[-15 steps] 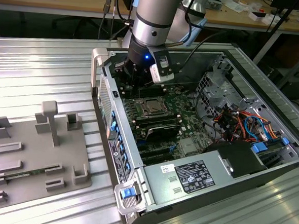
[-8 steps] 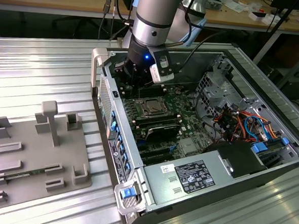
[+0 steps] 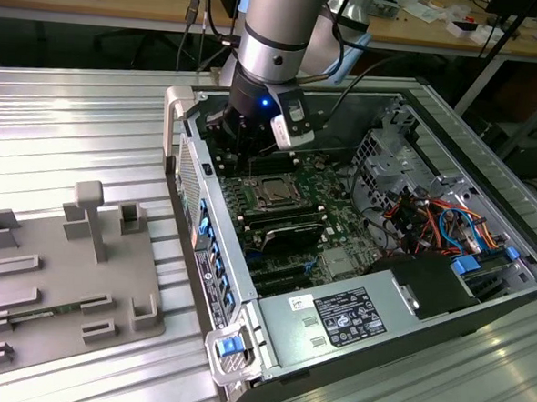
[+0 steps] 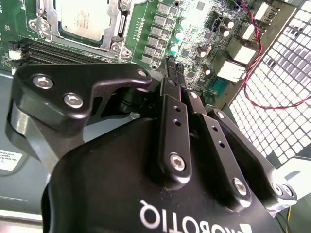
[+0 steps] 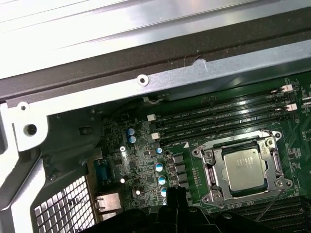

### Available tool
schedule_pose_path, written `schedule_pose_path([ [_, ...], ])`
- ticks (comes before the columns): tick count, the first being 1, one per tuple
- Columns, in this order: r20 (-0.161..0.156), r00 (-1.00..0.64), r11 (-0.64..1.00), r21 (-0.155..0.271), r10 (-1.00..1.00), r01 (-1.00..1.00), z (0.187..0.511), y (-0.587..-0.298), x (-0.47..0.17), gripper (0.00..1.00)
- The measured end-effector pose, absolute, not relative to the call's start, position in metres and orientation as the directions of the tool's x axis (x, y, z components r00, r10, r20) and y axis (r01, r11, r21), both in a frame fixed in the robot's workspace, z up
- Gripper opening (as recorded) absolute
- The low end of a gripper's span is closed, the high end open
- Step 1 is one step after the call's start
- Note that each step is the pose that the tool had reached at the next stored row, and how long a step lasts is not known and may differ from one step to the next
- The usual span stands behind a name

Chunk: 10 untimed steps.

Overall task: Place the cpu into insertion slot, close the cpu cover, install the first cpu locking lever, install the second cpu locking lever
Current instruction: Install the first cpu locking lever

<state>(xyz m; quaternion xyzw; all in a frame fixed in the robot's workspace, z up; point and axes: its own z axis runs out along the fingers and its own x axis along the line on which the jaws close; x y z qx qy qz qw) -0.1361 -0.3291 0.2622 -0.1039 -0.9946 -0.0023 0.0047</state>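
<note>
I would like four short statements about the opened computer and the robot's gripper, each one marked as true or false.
1. The flat square cpu with the silvery-grey metal top sits in its socket on the green motherboard. True.
2. The black gripper is carrying the cpu. False: its fingers are shut on nothing, above the motherboard beside the socket.
3. The thin silvery metal cpu cover stands upright, swung open. False: it lies flat, framing the cpu.
4. A grey plastic fixture tray lies on the ribbed metal table, on the exterior view's left. True.
</note>
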Motion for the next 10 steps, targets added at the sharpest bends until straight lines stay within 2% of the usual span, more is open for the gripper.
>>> schedule_pose_path([
  [10, 0.01, -0.981, 0.982, 0.004, 0.191, 0.191, 0.2621, -0.3224, -0.1335, 0.11],
])
